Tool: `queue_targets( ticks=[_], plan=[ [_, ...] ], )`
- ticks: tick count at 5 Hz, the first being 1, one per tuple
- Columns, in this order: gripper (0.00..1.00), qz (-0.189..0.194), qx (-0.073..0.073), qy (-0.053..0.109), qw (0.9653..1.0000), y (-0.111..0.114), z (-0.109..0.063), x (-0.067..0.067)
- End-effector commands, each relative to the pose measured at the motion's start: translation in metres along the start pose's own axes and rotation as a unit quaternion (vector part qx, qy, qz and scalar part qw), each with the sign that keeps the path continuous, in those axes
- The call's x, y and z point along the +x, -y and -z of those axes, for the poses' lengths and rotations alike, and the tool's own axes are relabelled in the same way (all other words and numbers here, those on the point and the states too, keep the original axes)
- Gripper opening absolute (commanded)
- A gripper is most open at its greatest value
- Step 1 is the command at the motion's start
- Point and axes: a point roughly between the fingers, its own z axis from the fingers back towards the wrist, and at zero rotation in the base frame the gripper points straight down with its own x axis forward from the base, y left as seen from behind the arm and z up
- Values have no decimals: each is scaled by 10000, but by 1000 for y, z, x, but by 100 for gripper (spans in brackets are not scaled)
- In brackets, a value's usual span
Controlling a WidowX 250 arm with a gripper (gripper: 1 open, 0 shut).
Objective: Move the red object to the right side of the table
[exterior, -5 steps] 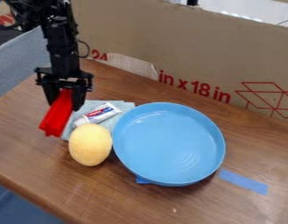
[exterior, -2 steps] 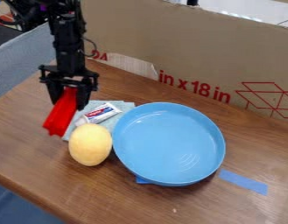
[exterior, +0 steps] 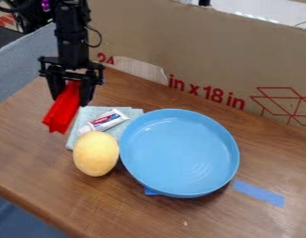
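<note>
The red object (exterior: 62, 112), a bright red elongated block, hangs tilted above the table (exterior: 31, 158) at the left, its upper end clamped in my gripper (exterior: 73, 91). The jaws are shut on the block's top, and its lower end points down to the left, clear of the wood. The dark arm rises straight up from the gripper toward the top left corner.
A yellow fruit (exterior: 97, 154) lies just below the block. A small red-and-white tube (exterior: 108, 118) rests on a pale blue-green cloth beside it. A large blue plate (exterior: 180, 153) fills the middle. A brown cardboard box (exterior: 230, 56) stands along the back. Blue tape (exterior: 259, 194) marks the right front.
The gripper has lifted the red block upward, so it now hangs higher above the table than a second ago.
</note>
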Motion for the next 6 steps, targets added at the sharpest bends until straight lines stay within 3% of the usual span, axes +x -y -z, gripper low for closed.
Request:
queue_targets(
  ticks=[1, 2, 3, 4, 5, 6],
  plan=[
    [0, -21, 135, 424, 9990, 1, -30, 0],
    [0, -25, 93, 458, 9989, -2, -28, 2],
    [0, 23, 75, 517, 9986, -9, -21, 14],
    [0, -3, 93, 488, 9988, -16, -21, 0],
    [0, 12, 33, 440, 9990, -10, -7, 7],
    [0, 46, 30, 447, 9990, -6, -17, -8]
  ],
)
